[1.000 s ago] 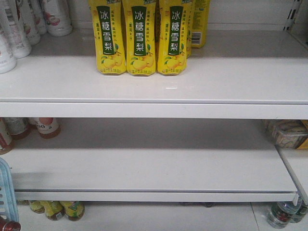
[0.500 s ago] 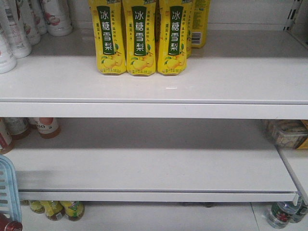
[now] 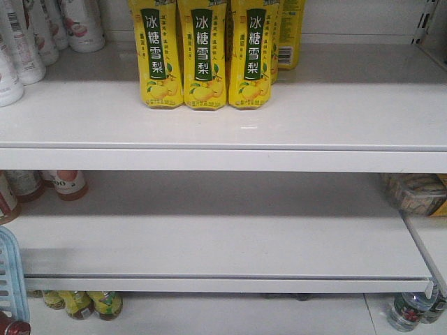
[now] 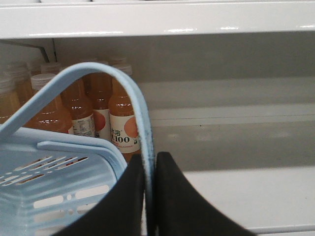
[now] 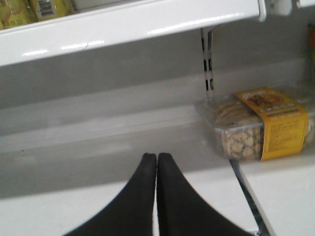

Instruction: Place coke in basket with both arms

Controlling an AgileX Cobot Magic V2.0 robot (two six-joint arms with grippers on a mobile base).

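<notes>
Coke (image 3: pixel 14 326) shows only as a red cap and shoulder at the bottom left corner of the front view, just below the light blue basket (image 3: pixel 10 269), which itself peeks in at the left edge; whether the bottle sits inside the basket or beside it cannot be told. The left gripper (image 4: pixel 150 196) is clamped on the basket handle (image 4: pixel 140 113), a thin strip pinched between its fingers, so the basket could swing or slip out if the arm moves sharply. The right gripper (image 5: pixel 156 182) points level at the bare white shelf (image 5: pixel 59 211) from in front with its fingers pressed together and nothing between them. If it goes for the bottle without parting them first, it would likely knock the bottle over.
</notes>
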